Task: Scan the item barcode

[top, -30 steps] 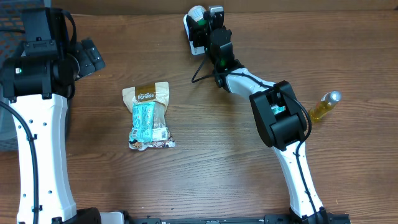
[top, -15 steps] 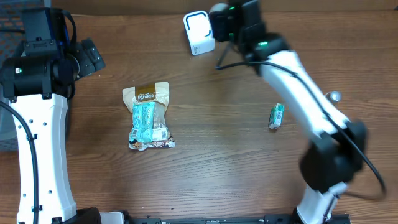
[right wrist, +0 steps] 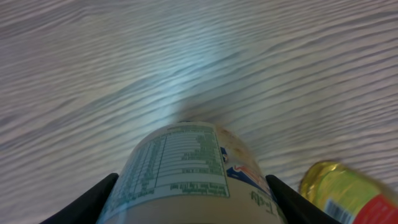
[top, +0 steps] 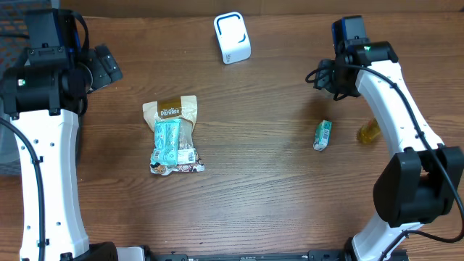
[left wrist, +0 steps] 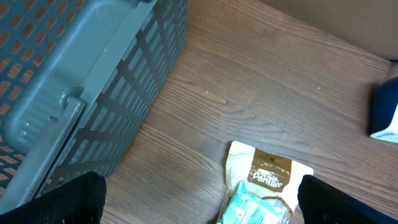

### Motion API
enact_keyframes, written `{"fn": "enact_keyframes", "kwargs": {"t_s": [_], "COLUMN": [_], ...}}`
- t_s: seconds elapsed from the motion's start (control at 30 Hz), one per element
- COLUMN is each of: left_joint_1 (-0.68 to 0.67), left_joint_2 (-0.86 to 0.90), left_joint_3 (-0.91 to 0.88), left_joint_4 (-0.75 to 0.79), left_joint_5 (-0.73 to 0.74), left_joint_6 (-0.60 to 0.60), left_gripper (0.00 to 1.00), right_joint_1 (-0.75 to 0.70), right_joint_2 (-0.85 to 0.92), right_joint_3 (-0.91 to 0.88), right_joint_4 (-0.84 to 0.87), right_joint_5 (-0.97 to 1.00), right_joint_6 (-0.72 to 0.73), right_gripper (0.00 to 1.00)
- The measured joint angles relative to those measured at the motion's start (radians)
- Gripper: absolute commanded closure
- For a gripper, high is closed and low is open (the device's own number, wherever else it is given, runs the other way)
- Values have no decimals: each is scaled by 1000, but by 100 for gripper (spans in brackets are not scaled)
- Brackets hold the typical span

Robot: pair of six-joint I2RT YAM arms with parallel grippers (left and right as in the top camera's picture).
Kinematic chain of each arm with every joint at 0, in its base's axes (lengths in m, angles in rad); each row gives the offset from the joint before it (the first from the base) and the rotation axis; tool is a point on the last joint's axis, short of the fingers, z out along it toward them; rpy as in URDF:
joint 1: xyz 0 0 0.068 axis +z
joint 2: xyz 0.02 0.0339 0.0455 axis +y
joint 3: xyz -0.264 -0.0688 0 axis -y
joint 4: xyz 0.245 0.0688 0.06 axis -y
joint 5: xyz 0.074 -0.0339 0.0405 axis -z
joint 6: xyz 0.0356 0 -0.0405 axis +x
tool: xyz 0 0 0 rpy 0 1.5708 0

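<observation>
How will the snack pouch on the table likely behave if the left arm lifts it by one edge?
The snack pouch looks like thin crinkled film, so it would probably sag and flex. Lying nearly flat, it is likely light. It should slide, not roll, if pushed.

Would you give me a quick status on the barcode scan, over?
Left jaws open, empty. Right jaws shut on jar, away from scanner. Green packet and yellow bottle lie on table beside right arm.

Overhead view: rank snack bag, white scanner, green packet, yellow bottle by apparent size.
1. snack bag
2. white scanner
3. green packet and yellow bottle: look alike, and the right arm hides part of the bottle.
</observation>
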Motion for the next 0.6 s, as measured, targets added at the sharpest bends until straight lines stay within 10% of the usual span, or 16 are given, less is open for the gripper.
{"fn": "enact_keyframes", "kwargs": {"t_s": [0.6], "left_joint_1": [0], "left_joint_2": [0], "left_joint_3": [0], "left_joint_4": [0], "left_joint_5": [0], "left_joint_6": [0], "left_gripper": [1], "right_joint_1": [-59], "right_joint_2": [0], "right_joint_3": [-314], "right_joint_4": [364], "right_joint_5": [79], "right_joint_6": [3], "right_gripper": [86]}}
